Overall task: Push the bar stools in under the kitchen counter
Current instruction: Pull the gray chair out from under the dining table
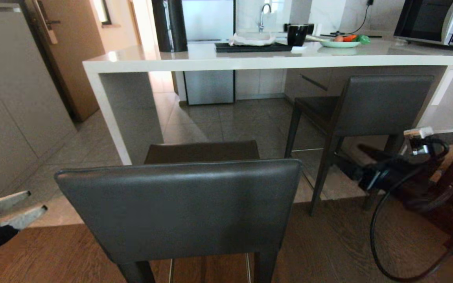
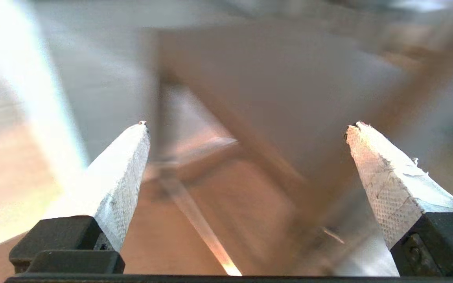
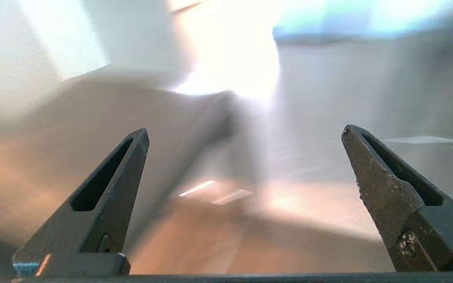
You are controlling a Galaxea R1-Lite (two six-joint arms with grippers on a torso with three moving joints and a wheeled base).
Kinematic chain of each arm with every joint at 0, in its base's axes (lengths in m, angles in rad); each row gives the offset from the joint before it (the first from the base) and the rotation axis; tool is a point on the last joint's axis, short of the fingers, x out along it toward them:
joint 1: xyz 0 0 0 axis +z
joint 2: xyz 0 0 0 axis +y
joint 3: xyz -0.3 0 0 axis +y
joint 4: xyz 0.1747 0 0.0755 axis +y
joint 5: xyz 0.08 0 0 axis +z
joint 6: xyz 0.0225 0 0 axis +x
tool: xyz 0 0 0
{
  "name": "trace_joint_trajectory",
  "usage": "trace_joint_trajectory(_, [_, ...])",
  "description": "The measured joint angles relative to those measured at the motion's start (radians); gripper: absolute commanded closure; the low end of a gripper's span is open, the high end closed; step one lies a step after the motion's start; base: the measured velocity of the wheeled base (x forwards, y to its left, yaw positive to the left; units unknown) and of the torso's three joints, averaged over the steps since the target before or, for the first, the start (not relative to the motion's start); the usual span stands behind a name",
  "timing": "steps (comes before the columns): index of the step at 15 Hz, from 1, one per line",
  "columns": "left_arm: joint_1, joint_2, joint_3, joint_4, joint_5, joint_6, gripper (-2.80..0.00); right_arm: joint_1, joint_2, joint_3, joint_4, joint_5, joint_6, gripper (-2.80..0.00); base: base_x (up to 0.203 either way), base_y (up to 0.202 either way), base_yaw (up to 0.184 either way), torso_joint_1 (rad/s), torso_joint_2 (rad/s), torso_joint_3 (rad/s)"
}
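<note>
So you're looking at a kitchen with a long white counter (image 1: 273, 59) running across the head view, thick edge, slab end panel (image 1: 112, 114) on the left side. The floor changes partway: grey tile (image 1: 226, 122) under and past the counter, brown wood (image 1: 328, 243) on the near side where you're standing. A tan door (image 1: 73, 51) sits back left next to pale cabinets (image 1: 10, 110).

The near stool (image 1: 183, 208) is right in front of you, backrest facing you, seat short of the counter edge and still out on the wood. The far stool (image 1: 368, 106) is off to the right, its seat already tucked under the counter.

On top you've got a dark tray (image 1: 254, 47), a black mug (image 1: 297, 34), a plate (image 1: 338, 43) with veggies and a microwave (image 1: 439, 21) at the right end. Behind all that, a sink faucet (image 1: 265, 15) on the farther counter.

Your left gripper (image 1: 34, 202) is low at the left edge, beside the near stool and clear of it, fingers (image 2: 124, 173) spread wide with nothing between them. Your right gripper (image 3: 246, 129) isn't clear in the head view, just the arm and cables by the far stool's legs, but its wrist view shows dark fingers (image 3: 112, 184) wide apart and empty. Both wrist views are too smeared to say much else.
</note>
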Motion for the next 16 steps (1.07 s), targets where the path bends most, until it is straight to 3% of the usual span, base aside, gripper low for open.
trace_joint_trajectory(3, [-0.235, -0.031, -0.034, 0.000, 0.441, -0.025, -2.80, -0.005, -0.048, -0.097, 0.035, -0.391, -0.133, -2.80, 0.000, 0.000, 0.000, 0.000, 0.00, 0.000])
trace_joint_trajectory(5, [-0.382, -0.078, -0.045, 0.003, 0.725, -0.044, -2.80, 0.005, -0.125, -0.123, 0.147, -0.511, -0.125, -2.80, 0.000, 0.000, 0.000, 0.000, 0.00, 0.000])
trace_joint_trajectory(7, [-0.442, -0.157, -0.038, 0.063, 0.880, -0.057, -2.80, 0.015, -0.222, -0.131, 0.313, -0.559, -0.110, -2.80, 0.000, 0.000, 0.000, 0.000, 0.00, 0.000])
trace_joint_trajectory(11, [-0.520, -0.404, -0.074, 0.367, 0.918, -0.144, -2.80, 0.035, -0.420, -0.147, 0.609, -0.619, -0.093, -2.80, 0.000, 0.000, 0.000, 0.000, 0.00, 0.000])
trace_joint_trajectory(16, [-0.582, -0.778, -0.167, 0.887, 0.913, -0.183, -2.80, 0.022, -0.612, -0.061, 0.621, -0.626, -0.109, -2.80, 0.000, 0.000, 0.000, 0.000, 0.00, 0.000])
